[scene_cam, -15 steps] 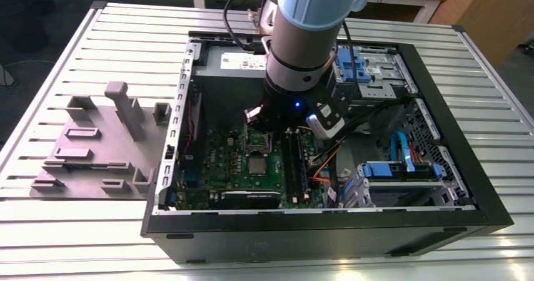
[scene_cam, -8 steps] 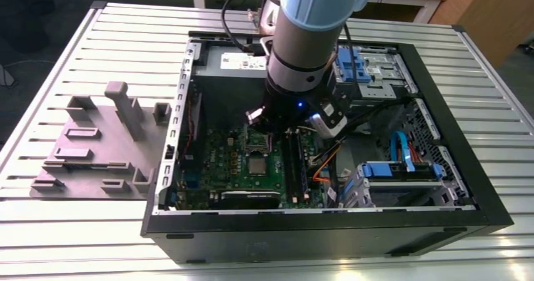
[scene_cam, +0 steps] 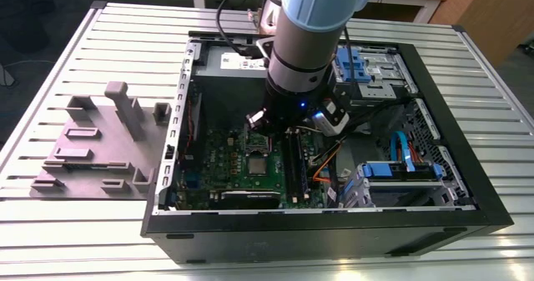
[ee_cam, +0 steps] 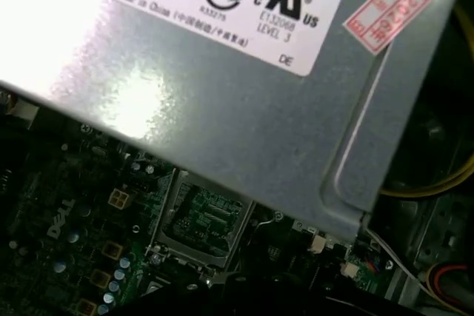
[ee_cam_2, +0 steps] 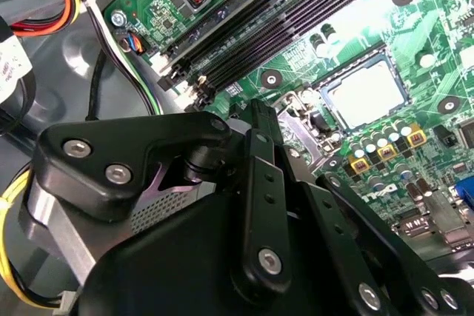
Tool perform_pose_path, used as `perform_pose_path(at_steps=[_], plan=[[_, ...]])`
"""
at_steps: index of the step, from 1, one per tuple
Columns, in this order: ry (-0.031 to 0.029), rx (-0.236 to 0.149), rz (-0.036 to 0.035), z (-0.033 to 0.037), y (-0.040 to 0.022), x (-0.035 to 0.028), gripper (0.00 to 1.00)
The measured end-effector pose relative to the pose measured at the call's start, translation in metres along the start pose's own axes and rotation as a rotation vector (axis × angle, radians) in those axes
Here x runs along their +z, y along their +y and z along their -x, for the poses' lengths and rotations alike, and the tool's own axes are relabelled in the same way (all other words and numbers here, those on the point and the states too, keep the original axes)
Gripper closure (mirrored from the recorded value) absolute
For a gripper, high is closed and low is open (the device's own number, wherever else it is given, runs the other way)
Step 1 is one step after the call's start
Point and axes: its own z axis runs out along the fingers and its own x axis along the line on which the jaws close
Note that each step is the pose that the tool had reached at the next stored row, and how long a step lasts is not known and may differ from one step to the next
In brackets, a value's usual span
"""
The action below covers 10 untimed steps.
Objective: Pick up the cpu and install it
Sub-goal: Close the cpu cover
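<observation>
The cpu [scene_cam: 256,166] is a small silvery square lying flat in the socket on the green motherboard [scene_cam: 225,168] inside the open computer case. In the second wrist view the cpu [ee_cam_2: 368,94] shows with a pale rim inside the dark socket frame. My gripper [scene_cam: 269,131] hangs just above the board, a little behind the socket towards the power supply, apart from the cpu. Its black linkage [ee_cam_2: 266,183] fills the near part of the second wrist view. In the first wrist view the socket's metal frame [ee_cam: 198,216] has a greenish inside.
A grey power-supply box [scene_cam: 229,62] [ee_cam: 222,109] stands close behind the gripper. Long black memory slots [scene_cam: 292,159] [ee_cam_2: 296,12] run beside the socket. Cables and blue drive bays [scene_cam: 401,168] fill the exterior view's right. A grey fixture [scene_cam: 100,143] sits outside the case wall [scene_cam: 171,137].
</observation>
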Motion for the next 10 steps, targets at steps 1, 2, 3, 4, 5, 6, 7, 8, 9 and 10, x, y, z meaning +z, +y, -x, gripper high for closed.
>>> perform_pose_path(at_steps=[1, 2, 3, 4, 5, 6, 7, 8, 9, 10], plan=[[0.0001, -0.001, 0.0001, 0.0003, -0.0002, 0.0002, 0.9], [0.0002, -0.003, 0.0002, 0.0006, -0.0003, 0.0005, 0.9], [0.0001, -0.004, 0.0005, 0.0007, -0.0003, 0.001, 0.9], [0.0002, -0.005, 0.0005, 0.0007, -0.0004, 0.0016, 0.9], [0.0003, -0.005, 0.0003, 0.0007, -0.0005, 0.0023, 0.9], [0.0003, -0.005, 0.0003, 0.0007, -0.0005, 0.0032, 0.9], [0.0003, -0.005, 0.0003, 0.0008, -0.0006, 0.0041, 0.9], [0.0003, -0.005, 0.0004, 0.0008, -0.0007, 0.005, 0.9], [0.0003, -0.005, 0.0004, 0.0009, -0.0006, 0.0057, 0.9], [0.0004, -0.005, 0.0003, 0.0011, -0.0002, 0.0061, 0.9]])
